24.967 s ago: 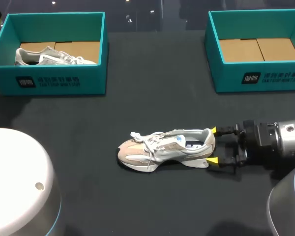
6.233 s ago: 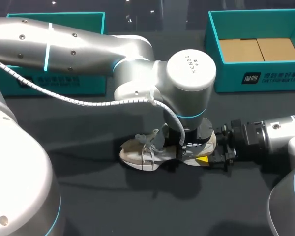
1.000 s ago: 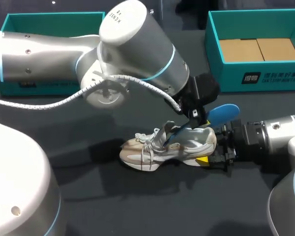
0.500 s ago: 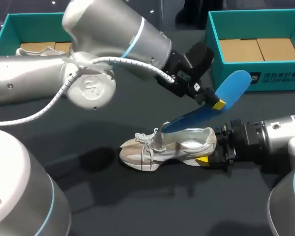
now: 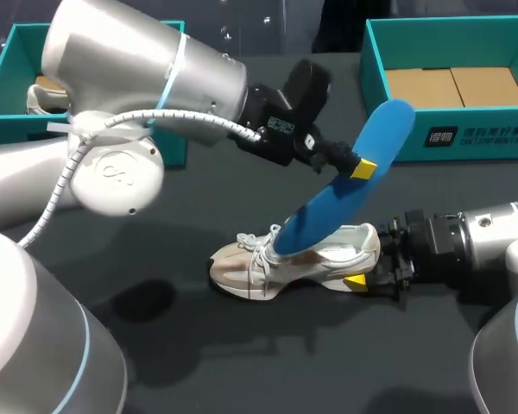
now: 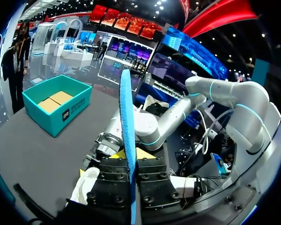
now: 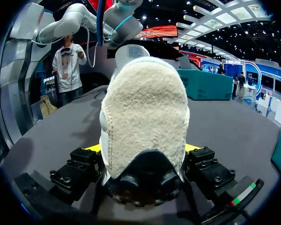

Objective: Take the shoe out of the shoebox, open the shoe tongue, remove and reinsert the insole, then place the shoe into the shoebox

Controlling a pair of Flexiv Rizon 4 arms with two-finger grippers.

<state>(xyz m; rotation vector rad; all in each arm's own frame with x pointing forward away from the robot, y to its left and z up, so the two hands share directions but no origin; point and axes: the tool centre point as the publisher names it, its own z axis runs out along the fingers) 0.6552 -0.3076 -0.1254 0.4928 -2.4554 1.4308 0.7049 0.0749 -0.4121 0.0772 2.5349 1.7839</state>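
Right, your left gripper point(image 5: 356, 166) is clamped on the blue insole point(image 5: 328, 207), which slants down from it toward the shoe point(image 5: 259, 263). Its low end is at the opening, and you can't tell if it's clear. The shoe lies on the table point(image 5: 242, 362), toe to your left, heel pinched in your right gripper point(image 5: 369, 259). Going back in means pushing down along the insole's length. The left box point(image 5: 2, 86) holds another shoe point(image 5: 43, 95), while the right box point(image 5: 371, 95) shows only its cardboard floor.

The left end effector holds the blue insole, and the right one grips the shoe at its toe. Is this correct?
Not the toe: the right end effector grips the beige and white sneaker at its heel, as the head view shows.
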